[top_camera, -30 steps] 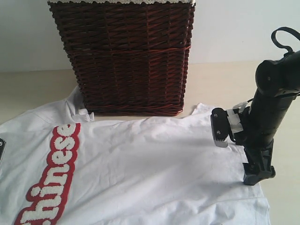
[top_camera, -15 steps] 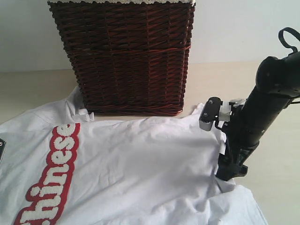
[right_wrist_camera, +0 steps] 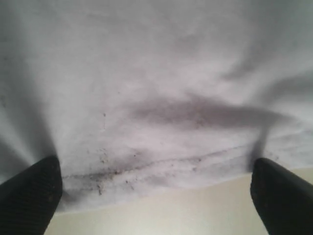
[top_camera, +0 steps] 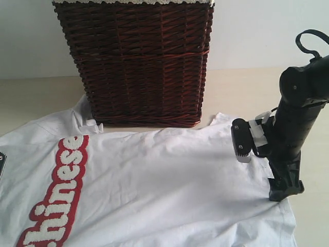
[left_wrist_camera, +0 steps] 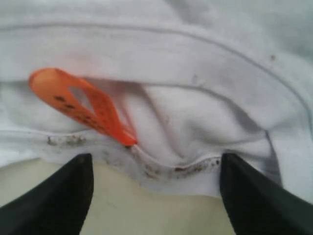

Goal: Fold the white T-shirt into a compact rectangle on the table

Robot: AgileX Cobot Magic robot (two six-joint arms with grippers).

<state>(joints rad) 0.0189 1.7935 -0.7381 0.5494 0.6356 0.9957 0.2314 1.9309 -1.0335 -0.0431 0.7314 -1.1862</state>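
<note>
We have the table (top_camera: 247, 87) carrying the white T-shirt (top_camera: 164, 185), spread flat just near of the wicker basket (top_camera: 139, 62). We read its long axis as left-right, collar left, hem right. The right gripper (right_wrist_camera: 156, 205) straddles the hem and the left gripper (left_wrist_camera: 156, 196) the collar, both with jaws wide and holding nothing. The red-edged lettering (top_camera: 56, 195) reads "hinese", with the first letter cropped. The orange neck tag (left_wrist_camera: 83, 105) has illegible print.

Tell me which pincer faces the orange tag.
The left pincer: the small orange neck tag of the white cotton T-shirt lies before it; the right pincer faces plain hem.
</note>
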